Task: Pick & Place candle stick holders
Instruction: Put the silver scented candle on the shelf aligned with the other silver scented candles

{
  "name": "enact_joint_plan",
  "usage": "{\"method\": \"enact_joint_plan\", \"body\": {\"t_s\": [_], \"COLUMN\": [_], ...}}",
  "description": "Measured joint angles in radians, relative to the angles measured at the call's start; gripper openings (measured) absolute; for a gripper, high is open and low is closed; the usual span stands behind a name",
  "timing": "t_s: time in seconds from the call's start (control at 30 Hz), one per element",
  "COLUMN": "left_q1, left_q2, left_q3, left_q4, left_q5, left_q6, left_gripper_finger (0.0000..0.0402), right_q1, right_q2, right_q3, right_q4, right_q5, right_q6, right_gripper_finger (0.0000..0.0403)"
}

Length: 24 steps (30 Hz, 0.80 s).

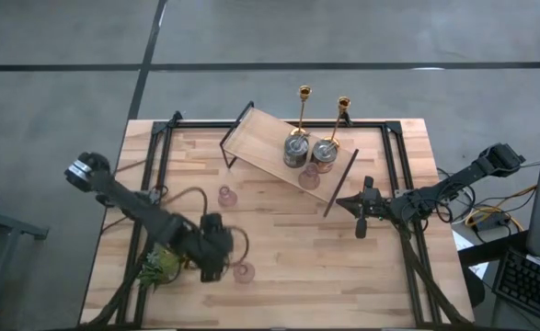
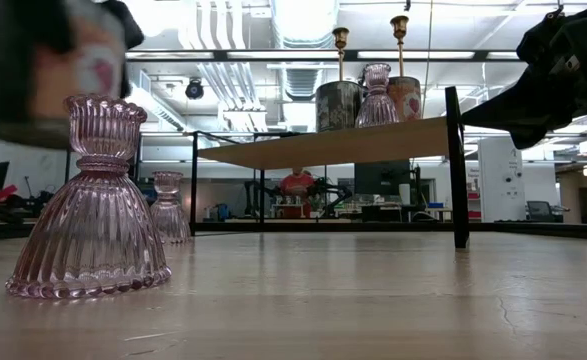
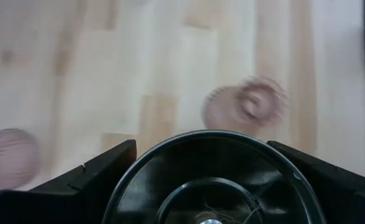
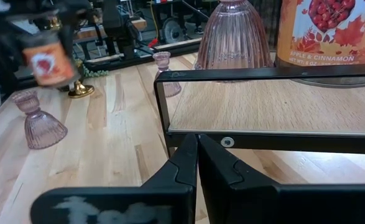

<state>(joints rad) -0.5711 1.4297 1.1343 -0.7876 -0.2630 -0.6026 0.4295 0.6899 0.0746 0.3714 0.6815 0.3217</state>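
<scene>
My left gripper (image 1: pixel 212 256) hangs over the table's near left part, shut on a squat round holder with an orange label (image 4: pixel 45 61); the left wrist view looks down into its open top (image 3: pixel 210 180). Two pink glass holders (image 1: pixel 226 195) (image 1: pixel 244 272) stand on their wide bases on the table close by. On the wooden shelf (image 1: pixel 260 138) at the back stand two gold candlesticks (image 1: pixel 304 97) (image 1: pixel 343 108), two silvery round holders (image 1: pixel 295 152) (image 1: pixel 325 152) and a pink one (image 1: pixel 311 175). My right gripper (image 1: pixel 361 221) waits shut by the shelf's right end. My left gripper pinches the round holder between its two fingers, one on each side of it, just below the rim (image 3: pixel 132 171). The fingers (image 3: pixel 107 162) come from above, slanting down. The holder hangs clear of the table, its open top up.
A small green plant (image 1: pixel 159 265) sits at the near left edge beside my left arm, with a gold round base (image 4: pixel 81 91) next to it. The shelf rests on a black frame (image 4: pixel 170 106). Bare wood lies in the table's middle and near right.
</scene>
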Motion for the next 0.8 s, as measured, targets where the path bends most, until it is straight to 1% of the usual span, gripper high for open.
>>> {"method": "enact_joint_plan", "body": {"t_s": [0.13, 0.33, 0.47, 0.57, 0.7, 0.8], "left_q1": [0.082, 0.214, 0.331, 0.421, 0.562, 0.666], "left_q2": [-0.076, -0.151, -0.157, -0.157, -0.157, -0.157], "left_q3": [0.0, 0.01, 0.044, 0.064, 0.096, 0.119], "left_q4": [-0.048, -0.04, -0.033, -0.037, -0.032, 0.02], "left_q5": [0.0, -0.03, -0.093, -0.098, -0.101, -0.108], "left_q6": [0.038, 0.127, 0.15, 0.147, 0.102, 0.108], "left_gripper_finger": [0.0346, 0.0346, 0.0346, 0.0346, 0.0346, 0.0346], "right_q1": [0.0, 0.0, 0.0, 0.0, 0.0, 0.0], "right_q2": [0.0, 0.0, 0.0, 0.0, 0.0, 0.0], "right_q3": [0.0, 0.0, 0.0, 0.0, 0.0, 0.0], "right_q4": [0.0, 0.0, 0.0, 0.0, 0.0, 0.0], "right_q5": [0.0, 0.0, 0.0, 0.0, 0.0, 0.0], "right_q6": [0.0, 0.0, 0.0, 0.0, 0.0, 0.0], "right_gripper_finger": [0.0008, 0.0008, 0.0008, 0.0008, 0.0008, 0.0008]}}
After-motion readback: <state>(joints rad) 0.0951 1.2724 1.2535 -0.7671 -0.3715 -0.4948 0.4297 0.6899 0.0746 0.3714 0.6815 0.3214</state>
